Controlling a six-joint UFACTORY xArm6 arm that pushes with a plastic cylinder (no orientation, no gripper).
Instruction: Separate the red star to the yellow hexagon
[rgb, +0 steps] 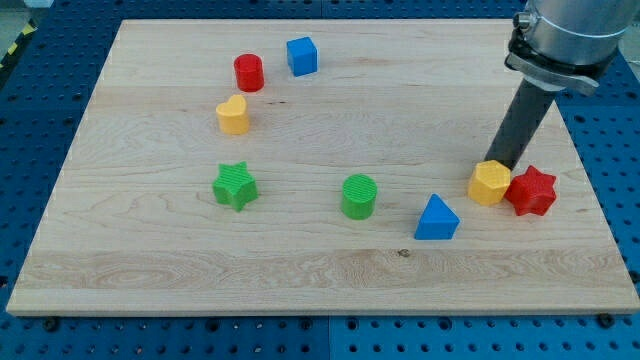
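Note:
The red star (531, 191) lies at the view's right, touching the right side of the yellow hexagon (490, 183). My dark rod comes down from the view's top right. My tip (506, 163) stands just behind the two blocks, above the seam between them, at the hexagon's top right edge.
A blue triangle (436, 219) lies left and below the hexagon. A green cylinder (359, 196) and a green star (235, 186) sit mid-board. A yellow heart (232, 115), a red cylinder (249, 72) and a blue cube (302, 56) lie top left. The wooden board's right edge (588, 200) is near the red star.

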